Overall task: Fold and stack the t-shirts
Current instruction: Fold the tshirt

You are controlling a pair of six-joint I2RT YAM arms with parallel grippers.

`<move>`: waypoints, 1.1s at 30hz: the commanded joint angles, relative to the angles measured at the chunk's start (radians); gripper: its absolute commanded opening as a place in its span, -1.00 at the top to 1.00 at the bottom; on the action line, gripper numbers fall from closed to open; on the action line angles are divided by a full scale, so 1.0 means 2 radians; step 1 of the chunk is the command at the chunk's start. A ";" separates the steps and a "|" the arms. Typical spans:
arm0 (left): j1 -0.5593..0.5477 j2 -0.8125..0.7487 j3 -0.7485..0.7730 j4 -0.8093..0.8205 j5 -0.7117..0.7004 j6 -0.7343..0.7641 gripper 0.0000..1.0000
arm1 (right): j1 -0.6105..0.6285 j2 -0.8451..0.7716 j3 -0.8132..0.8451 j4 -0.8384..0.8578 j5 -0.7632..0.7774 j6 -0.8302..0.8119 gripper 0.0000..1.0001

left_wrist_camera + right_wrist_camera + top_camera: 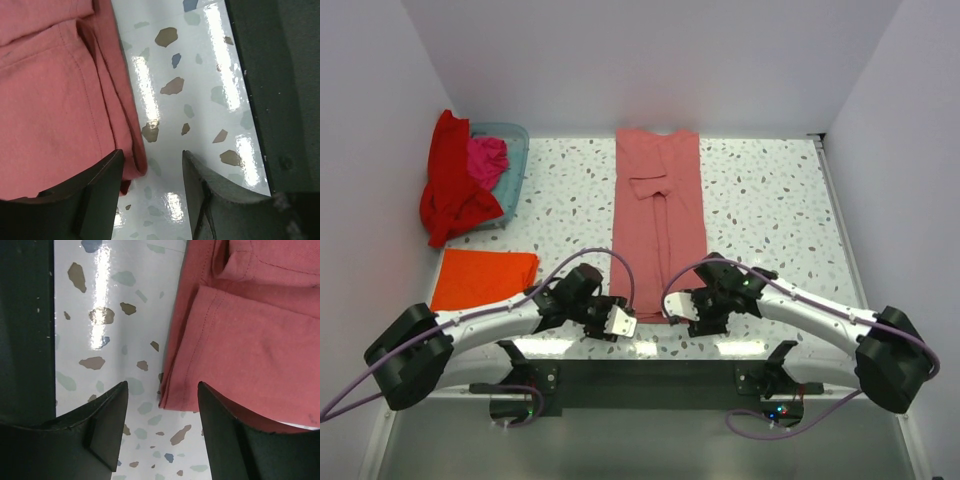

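Observation:
A dusty rose-pink t-shirt (658, 215) lies as a long narrow strip down the middle of the table, sides folded in. My left gripper (613, 322) is open at its near left corner; in the left wrist view the hem corner (131, 165) sits beside the left finger, jaws (152, 172) spread over bare table. My right gripper (690, 318) is open at the near right corner; the hem corner (172, 400) lies between its jaws (162, 405). A folded orange t-shirt (483, 277) lies at the left. A red tee hangs from the basket and a magenta one lies in it.
A pale blue plastic basket (513, 150) stands at the back left. The speckled table (770, 210) ends in a dark strip (650, 370) at the near edge by the arm bases. White walls close in the back and sides.

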 commanded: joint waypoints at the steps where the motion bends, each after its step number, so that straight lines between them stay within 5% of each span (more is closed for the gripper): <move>1: -0.003 0.015 0.021 0.045 -0.034 0.001 -0.10 | 0.006 0.010 -0.008 0.065 0.031 -0.014 -0.22; 9: -0.003 0.030 0.013 0.049 -0.060 0.023 -0.10 | 0.005 0.044 -0.034 0.090 0.058 -0.040 -0.13; 17: -0.001 0.074 0.026 0.038 -0.064 0.041 -0.01 | 0.006 0.068 -0.047 0.106 0.065 -0.046 0.23; 22: 0.000 0.117 0.048 0.018 -0.067 0.041 0.38 | 0.006 0.079 -0.049 0.119 0.067 -0.040 0.53; 26: 0.002 0.113 0.053 0.014 -0.057 0.043 0.75 | 0.006 0.078 -0.048 0.127 0.073 -0.034 1.00; 29: 0.000 0.084 0.055 0.006 -0.037 0.032 1.00 | 0.006 0.048 -0.049 0.115 0.061 -0.030 1.00; 33: -0.025 0.044 0.056 -0.036 0.002 0.019 1.00 | 0.030 -0.011 -0.052 0.073 0.036 -0.011 1.00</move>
